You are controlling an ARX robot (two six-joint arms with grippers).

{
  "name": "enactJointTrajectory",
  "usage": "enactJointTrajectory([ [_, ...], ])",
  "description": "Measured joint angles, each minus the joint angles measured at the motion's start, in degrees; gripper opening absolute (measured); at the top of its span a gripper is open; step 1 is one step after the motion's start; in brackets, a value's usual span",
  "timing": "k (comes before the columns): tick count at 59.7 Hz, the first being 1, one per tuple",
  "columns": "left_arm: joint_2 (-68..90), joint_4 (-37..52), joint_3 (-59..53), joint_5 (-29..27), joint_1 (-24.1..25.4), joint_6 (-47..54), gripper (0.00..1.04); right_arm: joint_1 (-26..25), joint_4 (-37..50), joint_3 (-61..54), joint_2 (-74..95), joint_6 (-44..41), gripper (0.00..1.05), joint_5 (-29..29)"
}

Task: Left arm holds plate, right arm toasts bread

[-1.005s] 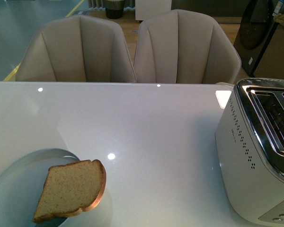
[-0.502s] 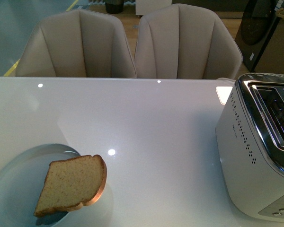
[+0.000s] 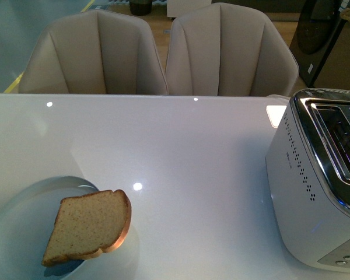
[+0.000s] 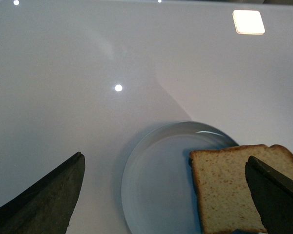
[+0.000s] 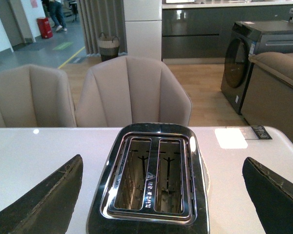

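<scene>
Your right gripper (image 5: 162, 161) hangs wide open facing the toaster (image 5: 154, 180), your left gripper (image 4: 163, 161) equally spread over the plate (image 3: 17, 233), where the bread (image 3: 87, 224), likely light, soft and tearable, overhangs the rim, so pinch that crust gently.

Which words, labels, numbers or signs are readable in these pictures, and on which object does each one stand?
No text can be read anywhere.
A small mark on the side of the toaster: too small to read.
A triangle sign on the toaster's top: contents blurred.
A dark card near the toaster: print too blurred.
</scene>
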Motion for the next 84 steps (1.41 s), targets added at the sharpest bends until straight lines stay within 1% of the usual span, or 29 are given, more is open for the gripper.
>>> enactJointTrajectory([
  [9, 8.87, 1.99, 3.08, -0.79, 2.05, 2.23, 0.98, 0.00, 0.00, 0.00, 0.00, 0.00, 0.96, -0.02],
  [18, 14.05, 2.91, 4.87, -0.87, 3.69, 3.45, 0.98, 0.00, 0.00, -0.02, 0.00, 0.00, 0.96, -0.02],
  [32, 21.46, 4.24, 6.32, -1.27, 3.87, 4.48, 0.98, 0.00, 0.00, 0.00, 0.00, 0.00, 0.96, -0.02],
  [45, 29.44, 4.94, 8.79, -3.69, 3.87, 5.18, 0.98, 0.00, 0.00, 0.00, 0.00, 0.00, 0.96, -0.02],
  [53, 31.69, 4.13, 10.49, -4.83, 3.21, 5.14, 0.98, 0.00, 0.00, 0.00, 0.00, 0.00, 0.96, -0.02],
  [68, 34.05, 0.33, 12.50, -4.39, 0.33, 2.67, 0.98, 0.00, 0.00, 0.00, 0.00, 0.00, 0.96, -0.02],
  [84, 36.33, -1.20, 14.08, -3.96, -0.63, -0.76, 0.98, 0.00, 0.00, 0.00, 0.00, 0.00, 0.96, -0.02],
])
